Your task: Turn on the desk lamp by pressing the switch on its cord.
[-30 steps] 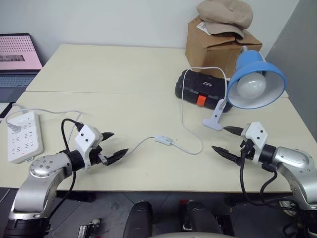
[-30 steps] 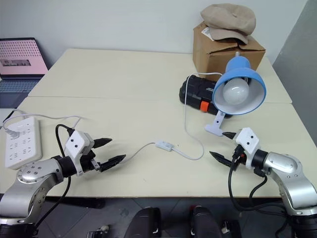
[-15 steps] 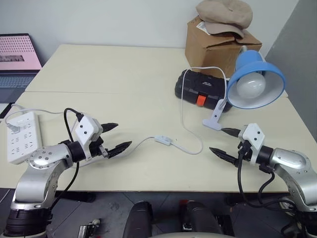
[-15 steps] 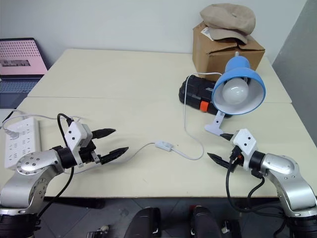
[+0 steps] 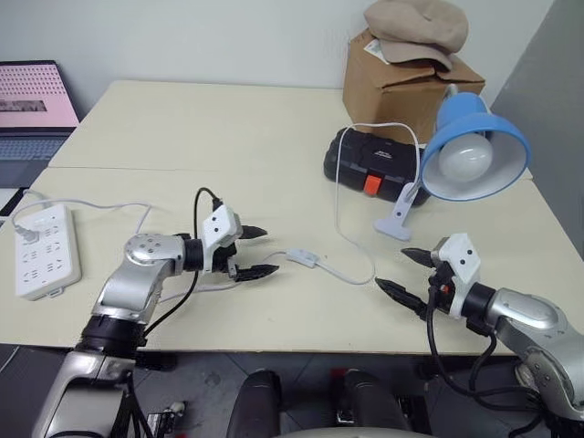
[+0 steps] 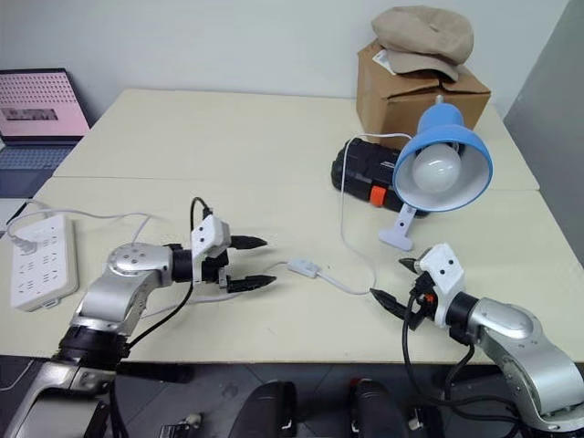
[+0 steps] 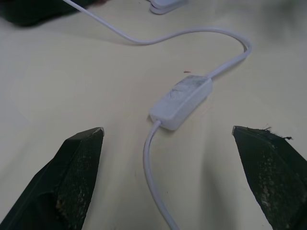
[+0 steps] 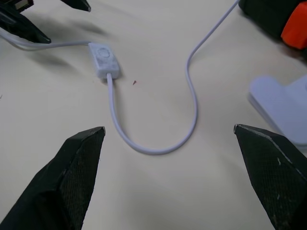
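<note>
We see a cream table point(image 5: 228, 128) with a brown cardboard box point(image 5: 401, 82) at its far right, a beige cap point(image 5: 415, 23) on top of it. In front of the box lies a black case point(image 5: 370, 164) with an orange latch. The desk lamp point(image 5: 470, 160) stands at the right, its blue shade tilted toward us over the white clip base and the bulb unlit. At the near left edge rests a white power strip point(image 5: 38, 251). The cord point(image 5: 339, 214) runs from the lamp past the black case, loops toward the front and leads left to the switch point(image 5: 302, 258), which lies flat on the table at mid-front. Our left gripper point(image 5: 254, 252) points at the switch from just beside it, fingers spread wide with nothing between them but the cord on the table. Our right gripper point(image 5: 401, 271) hangs near the cord's loop, fingers likewise wide apart and empty
</note>
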